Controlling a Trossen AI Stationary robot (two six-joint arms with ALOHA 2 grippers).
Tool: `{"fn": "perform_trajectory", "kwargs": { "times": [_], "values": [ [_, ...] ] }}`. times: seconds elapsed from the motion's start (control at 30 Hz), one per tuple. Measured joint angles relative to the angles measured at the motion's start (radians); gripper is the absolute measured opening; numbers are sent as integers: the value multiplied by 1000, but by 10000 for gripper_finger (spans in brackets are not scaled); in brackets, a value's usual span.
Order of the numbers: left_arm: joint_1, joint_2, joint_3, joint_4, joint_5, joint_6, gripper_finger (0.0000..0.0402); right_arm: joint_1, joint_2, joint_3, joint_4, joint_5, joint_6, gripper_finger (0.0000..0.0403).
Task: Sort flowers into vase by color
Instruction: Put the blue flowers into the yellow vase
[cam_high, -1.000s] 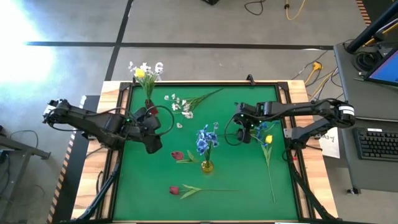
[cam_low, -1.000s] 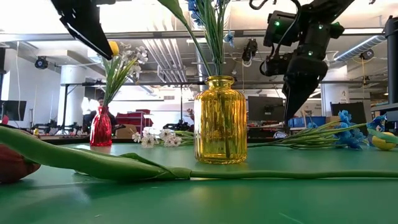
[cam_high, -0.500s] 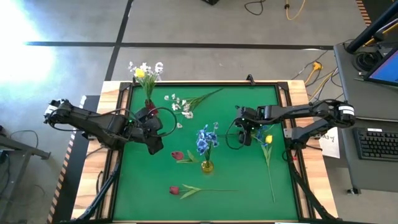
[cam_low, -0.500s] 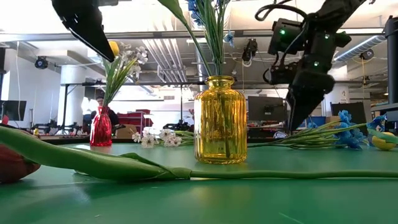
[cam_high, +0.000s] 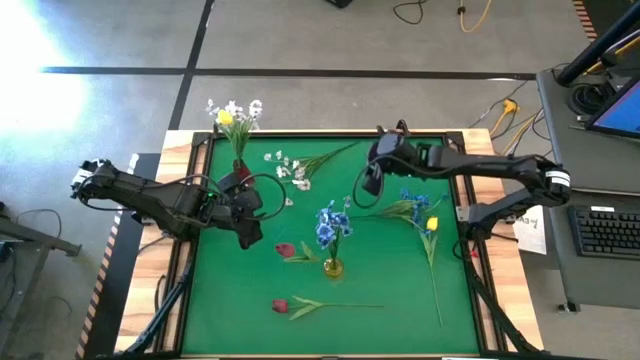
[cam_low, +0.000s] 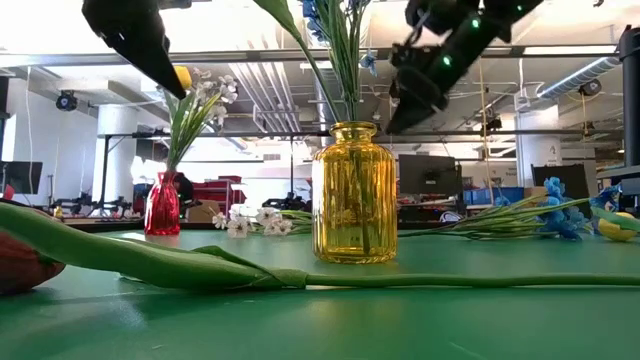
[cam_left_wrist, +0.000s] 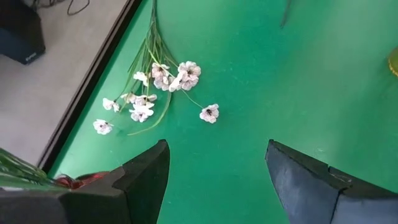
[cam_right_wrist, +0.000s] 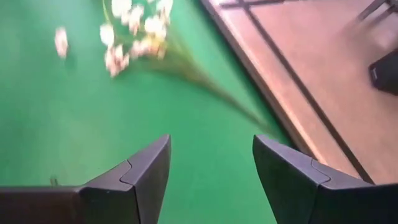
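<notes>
My left gripper (cam_high: 250, 232) (cam_left_wrist: 217, 168) hangs open and empty over the mat's left half, beside the red vase (cam_high: 240, 172) that holds white blossoms and a yellow tulip (cam_high: 226, 117). My right gripper (cam_high: 370, 180) (cam_right_wrist: 211, 162) is open and empty, above the mat near the far edge. A loose white spray (cam_high: 292, 170) (cam_left_wrist: 155, 93) lies flat on the mat between the two grippers. The yellow glass vase (cam_high: 332, 267) (cam_low: 354, 193) holds blue flowers (cam_high: 330, 224). A blue flower (cam_high: 408, 207), a yellow tulip (cam_high: 432, 223) and two red tulips (cam_high: 286, 250) (cam_high: 281, 305) lie on the mat.
The green mat is bordered by a black frame (cam_high: 470, 150). The right wrist view shows the frame's far edge (cam_right_wrist: 292, 68) close by. A long tulip stem (cam_low: 300, 278) runs along the mat's near part. Open mat lies in the near left and near right corners.
My right gripper has risen from just above the blue flower and yellow tulip on the right. It has swung toward the far edge and leftward, toward the loose white spray. The flowers stay where they lay.
</notes>
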Motion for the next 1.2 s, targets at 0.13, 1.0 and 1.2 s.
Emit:
{"fn": "perform_trajectory", "kwargs": {
  "times": [0.13,1.0,1.2],
  "values": [
    [0,0,0,9,-1,29,250,4,0,96,-52,-14,7,214],
    [0,0,0,53,-31,8,250,100,0,-33,-430,-287,95,215],
    [0,0,0,53,-98,39,250,133,50,-98,-343,-255,103,215]
  ]
}}
